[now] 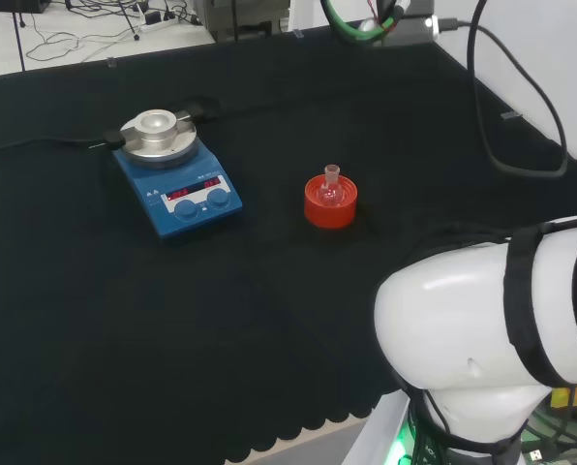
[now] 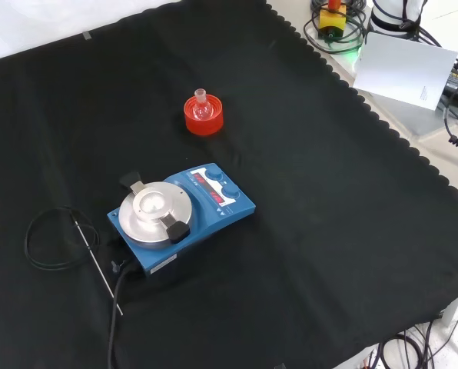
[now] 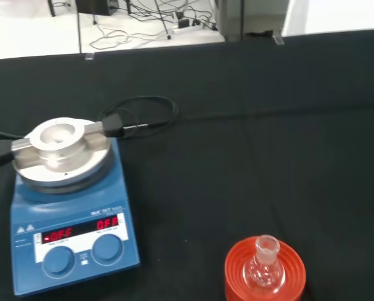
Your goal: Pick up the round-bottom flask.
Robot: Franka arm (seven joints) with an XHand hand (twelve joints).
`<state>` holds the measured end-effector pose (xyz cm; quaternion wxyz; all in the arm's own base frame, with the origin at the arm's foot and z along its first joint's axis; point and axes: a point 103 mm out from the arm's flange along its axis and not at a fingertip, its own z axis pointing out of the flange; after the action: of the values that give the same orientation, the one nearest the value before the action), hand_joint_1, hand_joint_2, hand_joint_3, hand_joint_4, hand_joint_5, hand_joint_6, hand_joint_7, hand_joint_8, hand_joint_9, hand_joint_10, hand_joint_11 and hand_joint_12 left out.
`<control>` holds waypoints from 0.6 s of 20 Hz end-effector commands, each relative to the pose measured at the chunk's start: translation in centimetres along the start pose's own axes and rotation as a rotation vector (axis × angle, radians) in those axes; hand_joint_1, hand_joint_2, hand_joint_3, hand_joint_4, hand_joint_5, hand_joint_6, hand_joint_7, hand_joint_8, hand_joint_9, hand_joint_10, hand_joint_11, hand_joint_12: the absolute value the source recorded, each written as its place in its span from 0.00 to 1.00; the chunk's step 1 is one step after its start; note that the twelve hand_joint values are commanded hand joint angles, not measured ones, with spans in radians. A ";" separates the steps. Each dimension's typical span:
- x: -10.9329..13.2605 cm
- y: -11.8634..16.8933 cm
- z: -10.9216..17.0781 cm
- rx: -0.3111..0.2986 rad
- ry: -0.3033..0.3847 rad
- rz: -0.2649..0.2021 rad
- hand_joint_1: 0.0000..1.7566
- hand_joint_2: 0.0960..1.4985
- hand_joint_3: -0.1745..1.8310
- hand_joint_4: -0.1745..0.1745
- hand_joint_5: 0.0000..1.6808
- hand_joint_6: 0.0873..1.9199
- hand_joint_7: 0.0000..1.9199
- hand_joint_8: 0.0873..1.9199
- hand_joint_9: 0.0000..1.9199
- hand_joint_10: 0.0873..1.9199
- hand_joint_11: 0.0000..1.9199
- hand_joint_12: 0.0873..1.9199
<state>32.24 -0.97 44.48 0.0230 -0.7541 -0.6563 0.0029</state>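
Nothing of the task is done yet, as far as I can judge: the round-bottom flask sits upright in its red ribbed stand on the black cloth, and nothing touches it. The reaching, the grasping and the lifting are all left to do. The state of the robot hand I cannot tell from here. In the head view the flask stands to the right of the blue hotplate stirrer, well apart from it; in the front view it is farther off than the stirrer. The flask is small, of clear glass, with a short open neck, and it looks empty
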 end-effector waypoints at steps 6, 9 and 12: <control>-4.3 5.5 8.1 0.048 0.075 0.055 0.21 0.76 0.19 0.43 0.17 0.07 0.07 0.28 0.15 0.33 0.03 0.71; -5.4 7.3 10.5 0.078 0.118 0.053 0.24 0.74 0.20 0.42 0.18 0.05 0.08 0.29 0.15 0.33 0.03 0.71; -6.4 8.8 12.6 0.099 0.144 0.060 0.25 0.73 0.20 0.40 0.19 0.03 0.08 0.30 0.16 0.34 0.03 0.71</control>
<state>36.45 -4.97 36.47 0.0742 -0.7680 -0.6361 -0.0001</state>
